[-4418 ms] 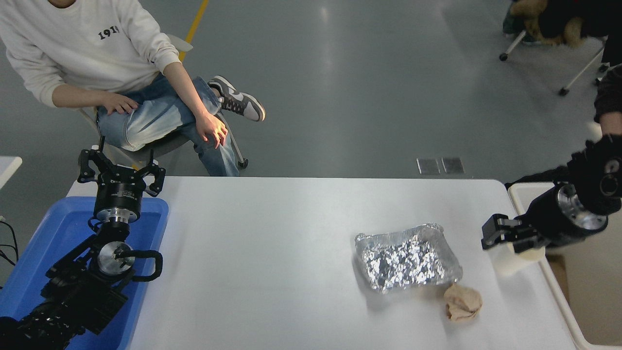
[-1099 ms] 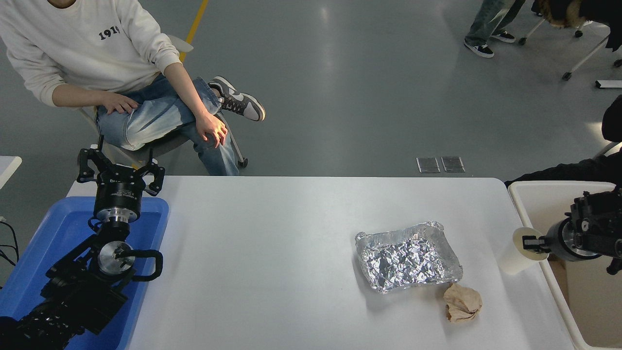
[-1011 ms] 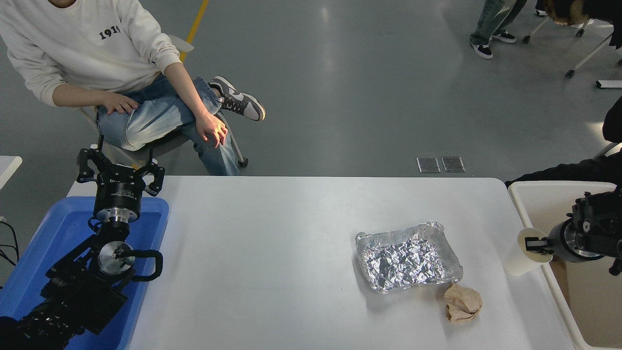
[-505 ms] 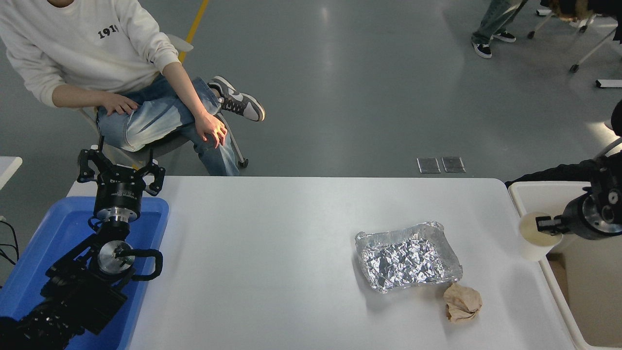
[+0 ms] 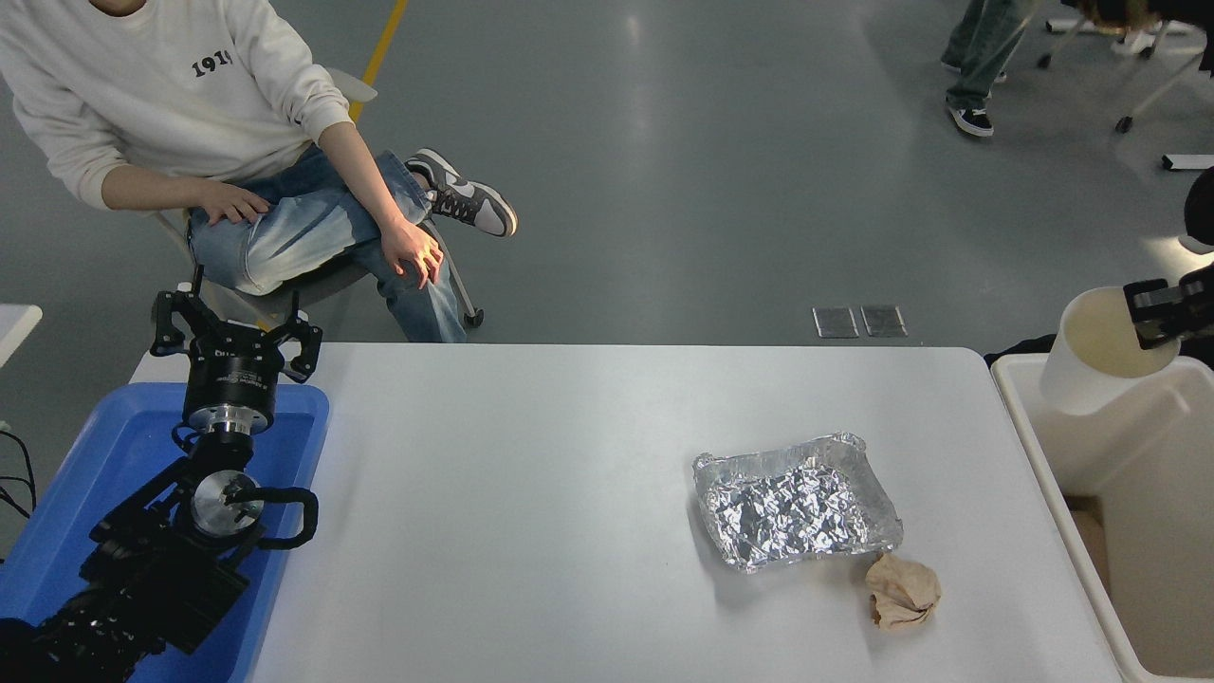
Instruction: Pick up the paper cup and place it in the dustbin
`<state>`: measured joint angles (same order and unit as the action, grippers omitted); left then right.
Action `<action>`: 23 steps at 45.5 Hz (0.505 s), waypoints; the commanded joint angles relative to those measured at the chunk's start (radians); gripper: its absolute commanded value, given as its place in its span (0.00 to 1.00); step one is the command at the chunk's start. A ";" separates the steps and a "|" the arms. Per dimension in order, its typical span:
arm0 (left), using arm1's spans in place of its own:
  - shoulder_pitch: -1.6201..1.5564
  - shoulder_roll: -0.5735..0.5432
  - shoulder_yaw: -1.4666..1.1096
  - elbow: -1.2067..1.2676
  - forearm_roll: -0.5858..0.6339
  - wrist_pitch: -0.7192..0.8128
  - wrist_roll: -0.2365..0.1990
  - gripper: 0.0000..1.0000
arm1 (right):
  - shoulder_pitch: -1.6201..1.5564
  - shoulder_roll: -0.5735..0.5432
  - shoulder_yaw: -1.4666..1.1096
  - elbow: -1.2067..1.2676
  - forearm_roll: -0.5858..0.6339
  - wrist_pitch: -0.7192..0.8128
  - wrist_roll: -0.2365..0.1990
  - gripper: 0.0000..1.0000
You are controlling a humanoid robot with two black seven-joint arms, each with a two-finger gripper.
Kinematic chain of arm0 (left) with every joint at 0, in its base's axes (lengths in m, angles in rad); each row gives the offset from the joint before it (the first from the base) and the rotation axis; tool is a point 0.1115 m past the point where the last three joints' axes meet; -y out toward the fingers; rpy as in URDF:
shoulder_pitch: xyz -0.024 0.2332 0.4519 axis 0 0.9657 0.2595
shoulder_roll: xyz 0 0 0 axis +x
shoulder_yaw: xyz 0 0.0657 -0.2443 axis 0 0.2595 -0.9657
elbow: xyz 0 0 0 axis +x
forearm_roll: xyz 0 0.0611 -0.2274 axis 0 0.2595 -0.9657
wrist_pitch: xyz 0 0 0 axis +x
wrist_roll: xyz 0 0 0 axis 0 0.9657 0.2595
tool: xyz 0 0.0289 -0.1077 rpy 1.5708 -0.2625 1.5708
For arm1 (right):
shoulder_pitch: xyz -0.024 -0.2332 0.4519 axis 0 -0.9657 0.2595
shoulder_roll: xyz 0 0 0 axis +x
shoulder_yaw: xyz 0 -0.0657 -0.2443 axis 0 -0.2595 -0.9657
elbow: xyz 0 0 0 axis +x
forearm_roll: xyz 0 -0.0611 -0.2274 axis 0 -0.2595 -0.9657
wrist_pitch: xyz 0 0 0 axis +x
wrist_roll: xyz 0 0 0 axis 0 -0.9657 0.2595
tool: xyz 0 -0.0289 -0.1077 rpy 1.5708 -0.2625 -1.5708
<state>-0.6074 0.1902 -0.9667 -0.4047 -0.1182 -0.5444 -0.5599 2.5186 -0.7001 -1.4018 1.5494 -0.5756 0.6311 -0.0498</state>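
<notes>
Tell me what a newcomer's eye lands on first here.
First, the paper cup held up at the right edge by the right gripper, shut on its rim, over the cream dustbin. Next, the shiny foil tray on the white table, with a crumpled brown paper ball at its near corner. The left gripper sits parked over the blue bin.

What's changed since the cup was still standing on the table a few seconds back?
The right gripper has lifted the cup off the table and carried it up and right, over the dustbin; jaws still pinch its rim. The left gripper, foil tray and paper ball stayed put.
</notes>
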 commanded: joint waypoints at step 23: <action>0.000 0.000 -0.001 0.000 -0.001 -0.002 0.000 0.99 | -0.564 -0.255 -0.057 -0.569 -0.214 -0.381 0.041 0.00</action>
<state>-0.6076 0.1902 -0.9675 -0.4044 -0.1193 -0.5452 -0.5603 2.2948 -0.8296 -1.4965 1.2409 -0.7403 0.4767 -0.0261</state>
